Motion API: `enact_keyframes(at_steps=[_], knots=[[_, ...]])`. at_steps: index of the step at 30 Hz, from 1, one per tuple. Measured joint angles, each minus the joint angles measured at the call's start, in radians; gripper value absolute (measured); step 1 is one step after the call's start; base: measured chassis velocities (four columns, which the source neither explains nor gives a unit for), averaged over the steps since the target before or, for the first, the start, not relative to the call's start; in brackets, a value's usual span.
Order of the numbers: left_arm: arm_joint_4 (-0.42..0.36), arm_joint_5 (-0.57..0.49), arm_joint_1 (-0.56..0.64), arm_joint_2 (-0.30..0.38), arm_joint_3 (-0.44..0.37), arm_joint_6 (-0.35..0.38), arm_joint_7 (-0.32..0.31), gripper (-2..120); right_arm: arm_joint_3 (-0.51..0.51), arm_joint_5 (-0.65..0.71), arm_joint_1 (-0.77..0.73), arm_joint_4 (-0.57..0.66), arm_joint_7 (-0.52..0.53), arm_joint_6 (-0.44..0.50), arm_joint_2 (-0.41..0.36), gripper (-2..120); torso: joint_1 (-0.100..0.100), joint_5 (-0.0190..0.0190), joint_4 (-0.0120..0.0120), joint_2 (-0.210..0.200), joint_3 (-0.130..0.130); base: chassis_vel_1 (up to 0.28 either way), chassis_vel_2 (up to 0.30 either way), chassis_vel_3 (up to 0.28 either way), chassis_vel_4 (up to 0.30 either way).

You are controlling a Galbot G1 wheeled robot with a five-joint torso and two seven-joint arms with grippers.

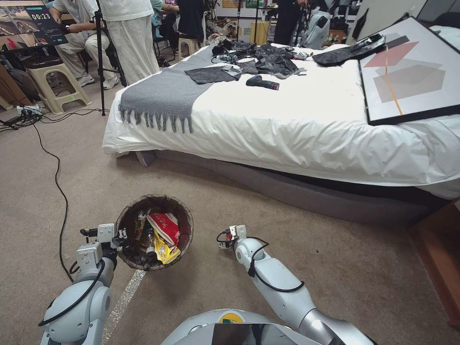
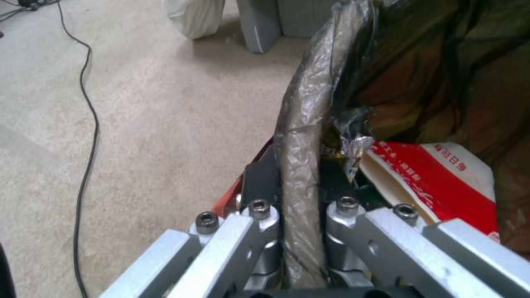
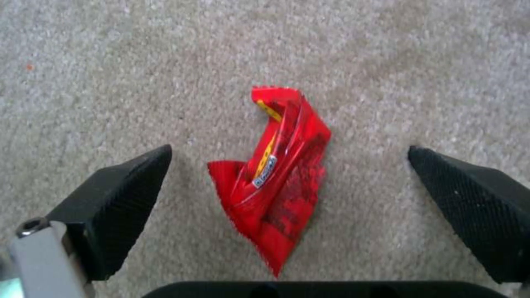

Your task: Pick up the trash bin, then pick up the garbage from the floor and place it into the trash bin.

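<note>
Item: trash bin (image 1: 155, 232), held; red wrapper (image 3: 276, 174), loose on the carpet (image 3: 110, 62).
My left claw (image 2: 301, 231) is clamped on the bin's bag-lined rim — keeping it lifted, mouth up beside me, to take litter, with wrappers (image 1: 163, 235) already inside. My right claw (image 3: 290, 194) hangs wide open, holding nothing, pads (image 3: 127, 190) either side of the wrapper — placed, I judge, to pinch it.

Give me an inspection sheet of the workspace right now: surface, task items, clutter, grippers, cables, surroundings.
Surface: beige carpet.
Job's things: trash bin, bag-lined, holds wrappers; red wrapper lies on the carpet.
Clutter: black bags and a framed picture on the bed.
Grippers: left gripper clamped on the bin's rim; right gripper open over the red wrapper.
Cables: black cable across the carpet.
Surroundings: bed, stool.
</note>
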Motion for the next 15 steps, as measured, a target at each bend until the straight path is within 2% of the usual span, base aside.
enact_keyframes(at_steps=[15], knots=[[0.006, 0.002, -0.003, -0.002, 0.001, -0.005, 0.003, 4, 0.005, -0.024, 0.019, -0.065, -0.012, 0.019, 0.014, 100, 0.0, 0.0, -0.0001, 0.0, 0.0, 0.0, 0.0, 0.0, 0.0]])
